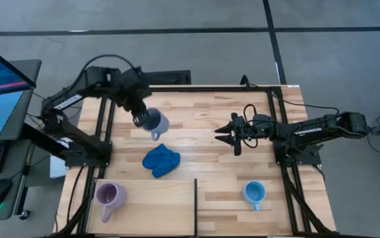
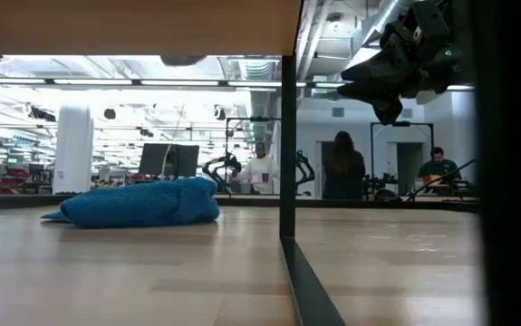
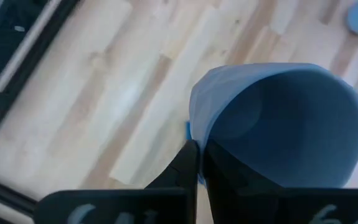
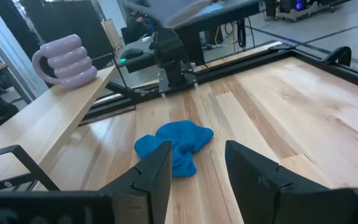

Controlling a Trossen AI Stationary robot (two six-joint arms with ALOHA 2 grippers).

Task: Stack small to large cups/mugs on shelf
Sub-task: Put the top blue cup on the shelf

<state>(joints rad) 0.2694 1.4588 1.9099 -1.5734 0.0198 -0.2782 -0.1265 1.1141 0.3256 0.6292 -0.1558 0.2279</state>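
Left gripper point(image 1: 143, 116): clamped on the rim of the grey-blue mug point(image 1: 155, 123), held up over the tabletop point(image 1: 203, 106), far side.
Right gripper point(image 1: 220, 133): fingers partly open, nothing between them, hovering mid-table (pointed toward the blue cloth point(image 1: 161, 160)).
Lilac mug point(image 1: 109, 195): on the shelf point(image 1: 156, 201), left part.
Light blue mug point(image 1: 254, 193): upright, near side, right of the shelf's dark divider point(image 1: 195, 206).
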